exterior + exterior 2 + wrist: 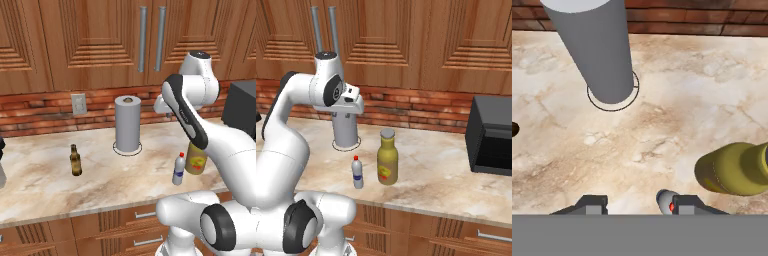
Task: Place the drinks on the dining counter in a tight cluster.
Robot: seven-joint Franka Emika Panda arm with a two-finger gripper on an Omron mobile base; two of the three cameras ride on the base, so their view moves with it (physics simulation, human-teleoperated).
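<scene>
Even, bright, flat light of a rendered kitchen, with no glare. Soft, faint shadows lie on the marble counter (45, 185) beside the grey roll (127, 124). Textures look slightly coarse and soft. In the hand view the roll (597, 45) leans steeply from wide-angle perspective.

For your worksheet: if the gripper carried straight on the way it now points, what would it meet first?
Probably the bare marble counter, between the small bottle and the paper towel roll; the gripper points downward, though depth is uncertain.

Marble counter (45, 190): slim brown bottle (75, 160) stands alone well left of grey paper-towel roll (127, 124); small red-capped bottle (178, 169) just beside olive-yellow bottle (196, 160), arm overlapping the latter.
</scene>
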